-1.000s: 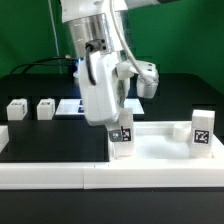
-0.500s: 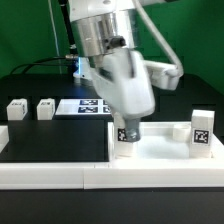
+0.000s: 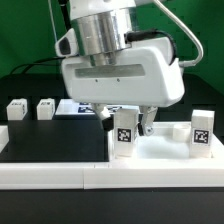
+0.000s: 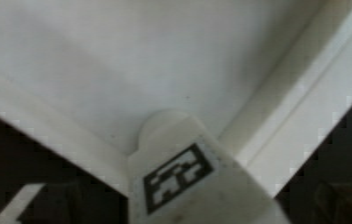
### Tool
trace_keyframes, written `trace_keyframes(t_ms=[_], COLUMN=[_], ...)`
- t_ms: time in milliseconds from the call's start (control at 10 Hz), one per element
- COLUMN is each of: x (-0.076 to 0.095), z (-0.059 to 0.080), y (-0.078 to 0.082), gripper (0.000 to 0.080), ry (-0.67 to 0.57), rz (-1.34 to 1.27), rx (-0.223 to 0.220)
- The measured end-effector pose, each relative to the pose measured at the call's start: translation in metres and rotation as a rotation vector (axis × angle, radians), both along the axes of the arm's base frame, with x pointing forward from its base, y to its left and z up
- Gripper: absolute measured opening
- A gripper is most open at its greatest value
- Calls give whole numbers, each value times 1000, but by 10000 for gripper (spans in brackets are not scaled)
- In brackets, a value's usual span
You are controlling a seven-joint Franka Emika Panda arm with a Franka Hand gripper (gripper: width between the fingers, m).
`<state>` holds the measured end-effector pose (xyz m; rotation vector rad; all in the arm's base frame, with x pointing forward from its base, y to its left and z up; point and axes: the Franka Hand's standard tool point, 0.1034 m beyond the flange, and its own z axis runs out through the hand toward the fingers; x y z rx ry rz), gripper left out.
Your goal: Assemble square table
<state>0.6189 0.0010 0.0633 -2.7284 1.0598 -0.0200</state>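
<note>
The white square tabletop [image 3: 165, 150] lies flat against the front border wall. One tagged leg [image 3: 123, 135] stands upright in its near corner on the exterior view's left. A second leg [image 3: 202, 133] stands at the corner on the right. Two loose legs [image 3: 17, 108] [image 3: 45, 107] sit on the black table at the left. My gripper [image 3: 125, 124] hangs over the first leg, with one finger on each side and a gap to it, so it is open. In the wrist view the tagged leg [image 4: 187, 175] rises between my fingers [image 4: 31, 203] above the slab [image 4: 137, 60] and its rim [image 4: 283, 90].
The long low white border wall [image 3: 90, 176] runs along the front. The marker board [image 3: 85, 106] lies behind the gripper. Black table surface [image 3: 55, 140] lies to the left of the slab.
The hand has turned about an eighth of a turn over the leg, so its wide face now shows. The leg's tag still faces the same way and the leg has stayed in place.
</note>
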Motion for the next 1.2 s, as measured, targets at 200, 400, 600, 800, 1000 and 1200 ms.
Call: trace_keyframes(t_ms=[200, 400, 600, 800, 1000, 1200], x=[5, 5, 5, 5, 4, 3], z=[1, -1, -1, -1, -2, -3], y=[-5, -5, -5, -5, -7, -11], gripper=[649, 649, 561, 287, 287, 287], ry=[-84, -90, -75, -58, -18, 64], rz=[306, 276, 187, 84, -127, -500], rx=[-71, -80, -70, -59, -32, 41])
